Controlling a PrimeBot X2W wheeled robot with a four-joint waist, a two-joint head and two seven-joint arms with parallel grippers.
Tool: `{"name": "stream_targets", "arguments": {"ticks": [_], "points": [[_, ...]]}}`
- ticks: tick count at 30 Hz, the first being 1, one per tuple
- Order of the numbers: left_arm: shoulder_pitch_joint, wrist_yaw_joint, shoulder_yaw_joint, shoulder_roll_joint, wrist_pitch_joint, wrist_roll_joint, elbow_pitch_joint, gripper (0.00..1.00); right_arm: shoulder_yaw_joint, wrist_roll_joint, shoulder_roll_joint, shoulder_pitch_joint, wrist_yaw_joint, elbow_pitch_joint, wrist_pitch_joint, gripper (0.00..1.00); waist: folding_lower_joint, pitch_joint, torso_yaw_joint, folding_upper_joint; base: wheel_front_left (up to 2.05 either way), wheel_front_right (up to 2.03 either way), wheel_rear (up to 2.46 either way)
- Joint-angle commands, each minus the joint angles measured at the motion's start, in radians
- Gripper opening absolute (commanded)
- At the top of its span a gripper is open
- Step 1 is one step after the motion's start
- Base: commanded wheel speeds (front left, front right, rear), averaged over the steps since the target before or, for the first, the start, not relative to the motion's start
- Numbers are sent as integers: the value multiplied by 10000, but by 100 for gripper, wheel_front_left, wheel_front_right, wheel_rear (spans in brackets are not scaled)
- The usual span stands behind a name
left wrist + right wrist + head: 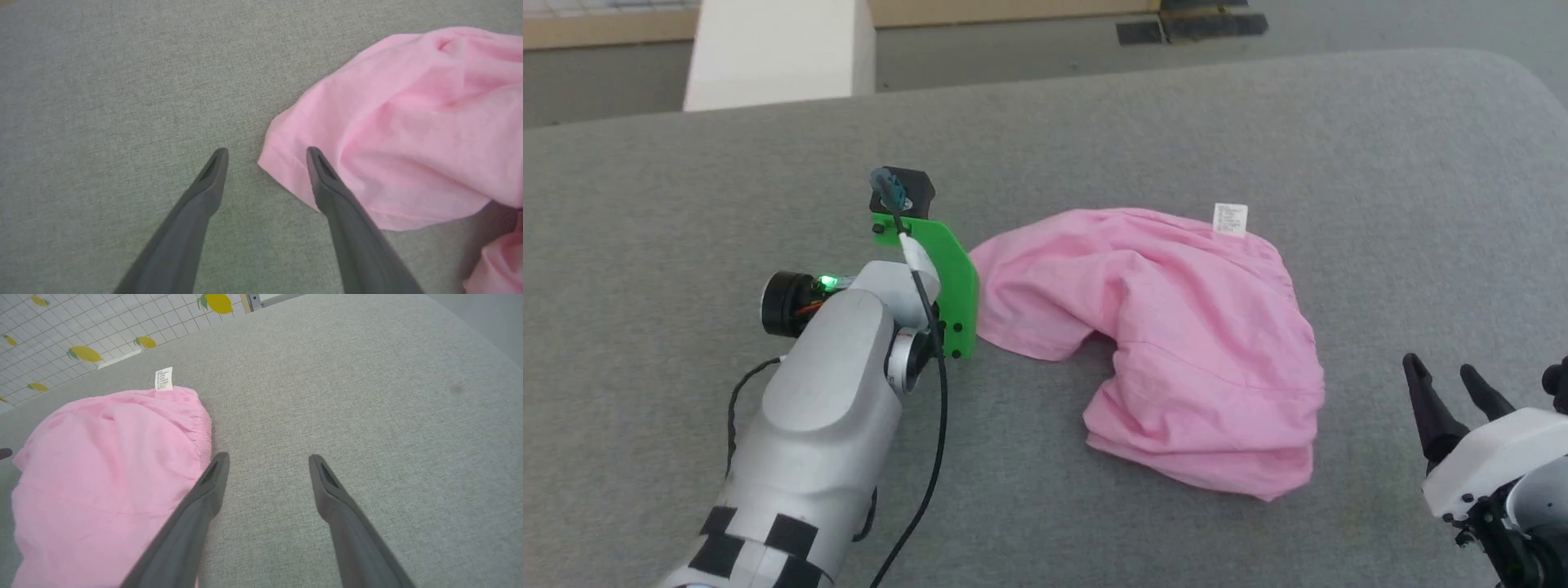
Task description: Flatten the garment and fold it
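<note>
1. Light pink garment [1176, 327]: thin, soft, crumpled and doubled over in a bent heap, not flat.
2. Small white tag [1230, 220] stands at its gathered edge.
3. Lies right of centre on grey surface [686, 188].

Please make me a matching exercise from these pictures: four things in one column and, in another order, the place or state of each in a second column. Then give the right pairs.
Column one:
1. garment
2. white tag
3. left gripper
4. right gripper

Column two:
A. open, beside the gathered elastic edge
B. crumpled, not yet flat, on the grey surface
C. open, at a hemmed corner
D. stands up at the garment's far edge

Pairs: 1-B; 2-D; 3-C; 4-A.
</note>
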Motion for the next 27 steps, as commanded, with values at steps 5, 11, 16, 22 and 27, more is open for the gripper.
{"name": "stream_targets", "arguments": {"ticks": [5,11,16,22,27], "points": [[-346,-99,-224,102,321,111,781,100,52,161,2,-324,-13,441,-414,100,0,821,-651,0,0,0,0],[-203,-465,-95,-47,297,-413,975,0,41,125,2,-407,-13,736,-623,100,0,700,-336,0,0,0,0],[-159,-365,831,155,-1119,-1065,74,0,98,127,2,-352,-13,857,-637,100,0,296,106,0,0,0,0],[1003,13,1771,901,-1763,-1555,-1403,0,69,96,3,-158,-13,862,-596,100,0,-182,610,0,0,0,0],[2856,594,2284,1090,-1468,-2006,-1990,0,30,65,3,-89,-13,741,-500,100,0,-247,895,0,0,0,0]]}}
